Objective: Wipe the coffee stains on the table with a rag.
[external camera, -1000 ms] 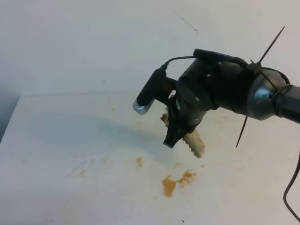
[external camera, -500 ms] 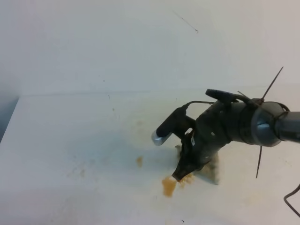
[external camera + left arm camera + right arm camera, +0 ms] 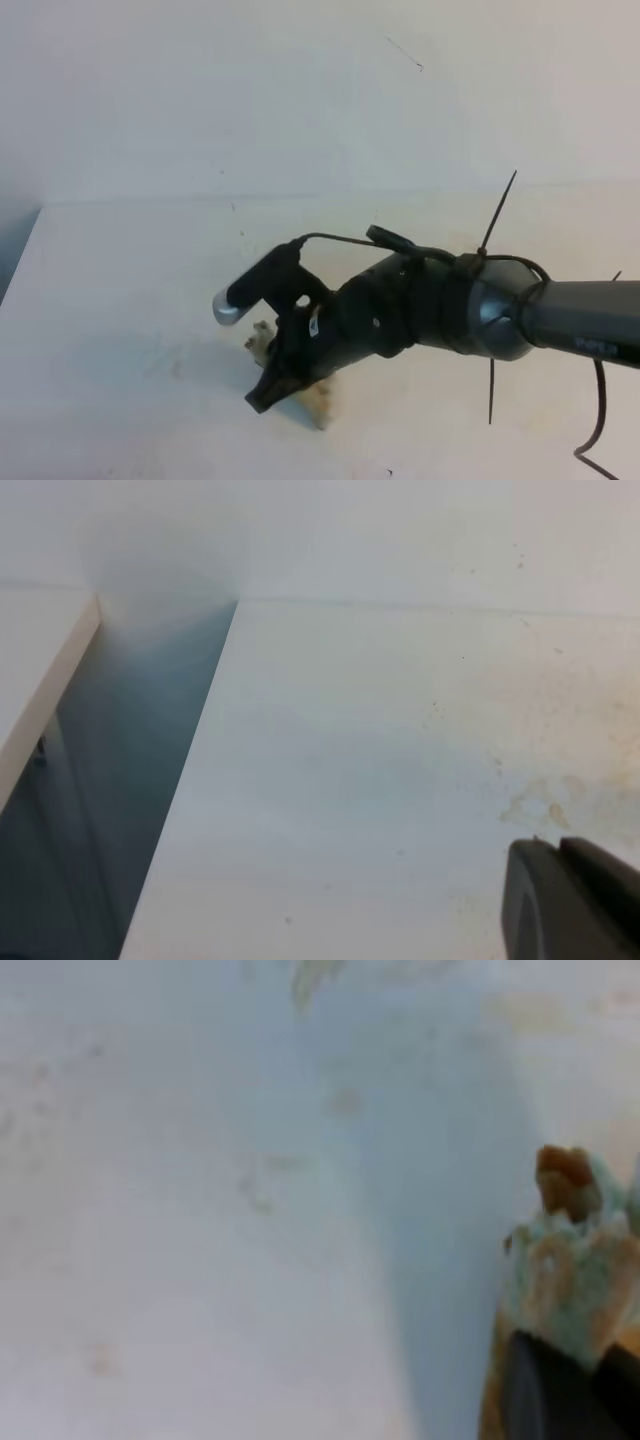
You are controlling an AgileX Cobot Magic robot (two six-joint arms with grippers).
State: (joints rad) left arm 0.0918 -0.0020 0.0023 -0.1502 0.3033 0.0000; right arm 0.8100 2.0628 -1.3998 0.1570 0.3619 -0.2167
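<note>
While the right tool (image 3: 268,392) presses low on the tabletop (image 3: 120,300) in the high view, its jaws are clamped on the rag (image 3: 300,398), which hides any coffee stains. The left wrist view shows only faint tan marks. The right wrist view shows the stained rag. Wiping seems underway; next, sweep across, then lift to check.
</note>
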